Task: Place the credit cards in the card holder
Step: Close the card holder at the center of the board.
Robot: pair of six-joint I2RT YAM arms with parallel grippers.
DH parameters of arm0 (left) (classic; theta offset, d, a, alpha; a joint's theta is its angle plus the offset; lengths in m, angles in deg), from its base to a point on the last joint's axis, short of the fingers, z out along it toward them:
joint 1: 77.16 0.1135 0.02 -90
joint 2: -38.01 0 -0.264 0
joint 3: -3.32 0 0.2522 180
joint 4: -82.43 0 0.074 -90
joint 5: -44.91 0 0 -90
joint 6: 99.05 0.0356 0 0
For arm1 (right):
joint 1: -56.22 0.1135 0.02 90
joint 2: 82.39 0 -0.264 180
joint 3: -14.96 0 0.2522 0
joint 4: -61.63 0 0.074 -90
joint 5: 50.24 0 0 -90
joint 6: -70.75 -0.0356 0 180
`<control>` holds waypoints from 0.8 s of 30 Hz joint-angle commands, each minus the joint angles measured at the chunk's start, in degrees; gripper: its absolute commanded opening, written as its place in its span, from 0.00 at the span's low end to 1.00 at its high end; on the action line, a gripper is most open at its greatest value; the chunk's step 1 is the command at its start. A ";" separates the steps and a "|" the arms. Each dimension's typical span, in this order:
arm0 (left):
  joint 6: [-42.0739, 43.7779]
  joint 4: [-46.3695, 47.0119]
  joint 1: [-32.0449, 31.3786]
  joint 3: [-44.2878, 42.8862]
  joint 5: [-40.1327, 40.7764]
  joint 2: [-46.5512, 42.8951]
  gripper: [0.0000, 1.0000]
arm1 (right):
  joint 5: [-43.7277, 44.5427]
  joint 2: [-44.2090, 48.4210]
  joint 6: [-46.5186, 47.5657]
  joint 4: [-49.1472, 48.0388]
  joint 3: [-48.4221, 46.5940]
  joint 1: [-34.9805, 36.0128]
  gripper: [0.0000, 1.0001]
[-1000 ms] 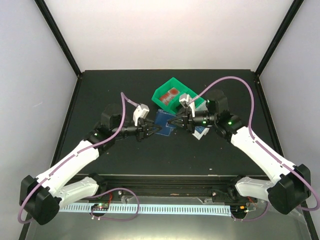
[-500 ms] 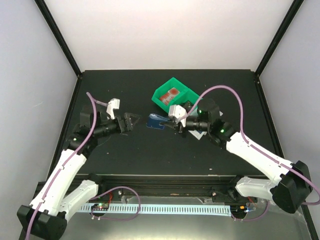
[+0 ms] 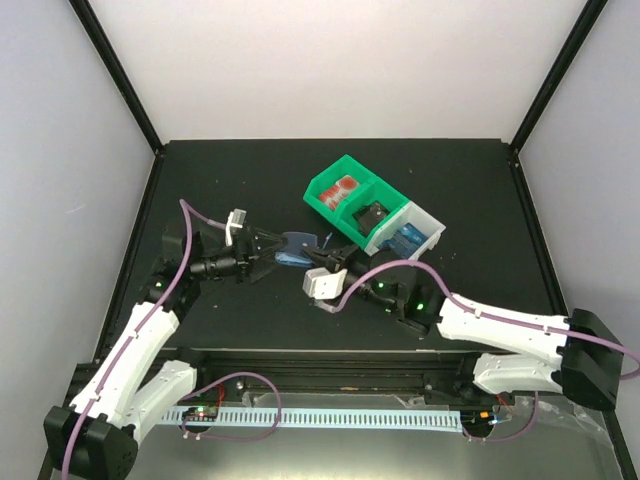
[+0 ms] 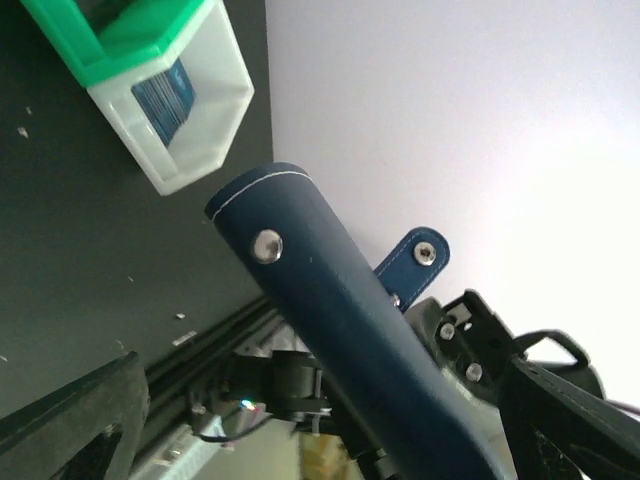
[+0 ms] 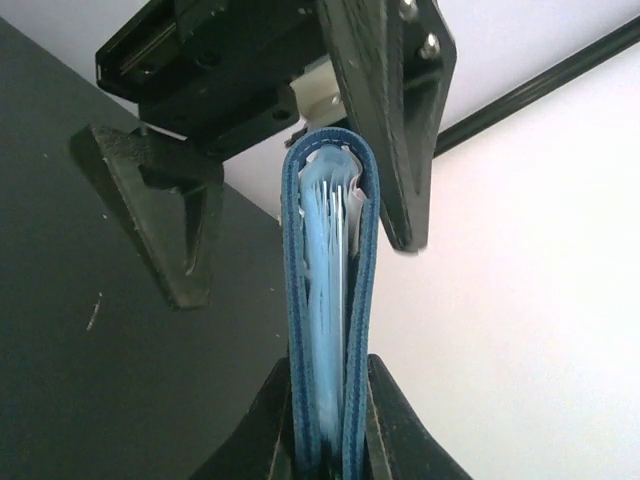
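We see the right gripper [image 5: 328, 372] pinching the card holder [image 5: 327, 300] by its open end. Its two fingers [image 5: 268, 425] press against the dark blue covers from either side. From the right wrist the holder stands on edge, folded, with pale blue sleeves [image 5: 325, 260] packed between the covers. Its folded spine points away from the right gripper.

The left gripper [image 3: 266, 252] is spread wide, and the spine end of the holder reaches in between its fingers [image 4: 75, 420]. In the left wrist view the holder runs up the right side of that gap, clear of the finger on the one side. We cannot tell whether it brushes the other. On the outer cover we see a metal snap [image 4: 266, 245], and the snap tab [image 4: 416, 255] hangs loose behind it.

In the overhead view the two grippers face each other above the black table [image 3: 450, 165], with the holder bridging them.

The green and white tray [image 3: 322, 198] sits beyond the right gripper, a little to its right. Its far green compartment holds a red-and-white credit card [image 3: 343, 187]. The middle green compartment holds a dark credit card [image 3: 372, 214]. The white end compartment holds a blue credit card [image 3: 408, 238], which the left wrist view also shows through the pale wall.
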 commanded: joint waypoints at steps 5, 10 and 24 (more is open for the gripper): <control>-13.91 12.29 0.42 2.55 -5.05 -0.92 0.81 | 11.15 -5.40 11.44 -15.60 2.59 6.15 0.02; -14.35 13.12 0.51 5.79 -5.03 -0.18 0.53 | 11.35 -5.70 12.98 -18.83 4.84 7.24 0.05; 10.47 4.98 0.52 5.06 9.81 4.02 0.02 | 9.19 5.31 -18.48 19.70 -4.35 8.36 0.69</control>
